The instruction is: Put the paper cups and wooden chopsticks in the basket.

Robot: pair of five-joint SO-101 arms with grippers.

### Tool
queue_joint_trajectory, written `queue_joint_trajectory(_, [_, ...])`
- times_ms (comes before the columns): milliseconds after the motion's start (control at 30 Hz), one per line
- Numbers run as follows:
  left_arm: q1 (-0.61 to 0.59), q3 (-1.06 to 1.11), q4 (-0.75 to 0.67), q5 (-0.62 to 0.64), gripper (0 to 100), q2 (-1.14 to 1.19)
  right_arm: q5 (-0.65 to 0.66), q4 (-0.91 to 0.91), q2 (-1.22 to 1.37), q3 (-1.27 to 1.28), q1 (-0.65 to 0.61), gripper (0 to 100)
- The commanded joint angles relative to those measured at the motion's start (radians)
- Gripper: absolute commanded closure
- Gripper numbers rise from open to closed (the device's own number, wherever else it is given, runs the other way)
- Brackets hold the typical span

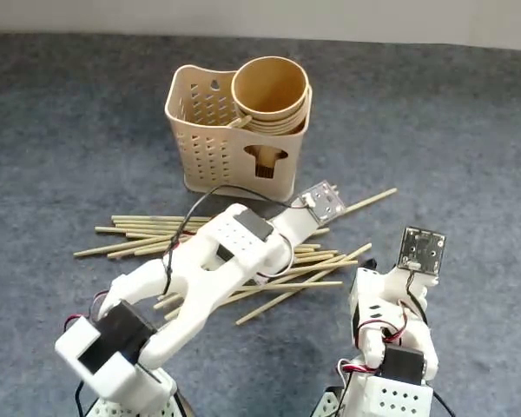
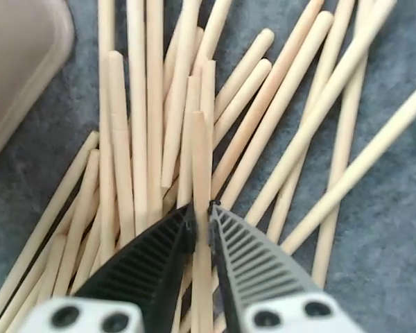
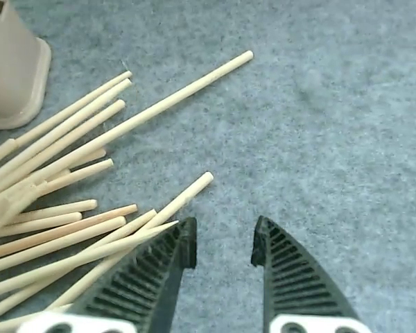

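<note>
Chopsticks [image 1: 139, 229] lie strewn over the grey mat [image 1: 469, 130] across the middle of the high view, below the basket [image 1: 210, 165] at upper centre, where the paper cups [image 1: 269, 87] already sit stacked. The left gripper [image 2: 201, 222] is clamped on one chopstick [image 2: 200, 152] in the pile. The right gripper [image 3: 224, 243] hangs spread beside stray ends. The likely next move is to lift that stick clear and tip it upright into the basket beside the cups.

In front of the basket [image 1: 208, 152], the left arm [image 1: 226, 252] covers the middle of the wooden chopsticks [image 1: 139, 228] — their count cannot be told. Paper cups [image 1: 269, 87] nested inside the basket — lower halves hidden, number unclear.
</note>
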Motion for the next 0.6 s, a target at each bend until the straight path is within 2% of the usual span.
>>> queue_joint_trajectory(0, [0.005, -0.039, 0.064, 0.008, 99, -0.125, 0.0, 0.007, -0.015, 0.107, 0.01, 85.4])
queue_joint_trajectory(367, [0.002, -0.044, 0.216, 0.005, 99, -0.352, 0.0, 0.004, -0.015, 0.107, 0.008, 85.4])
queue_joint_trajectory(567, [-0.085, -0.048, 0.258, 0.005, 99, -0.556, 0.0, 0.004, -0.015, 0.107, 0.007, 85.4])
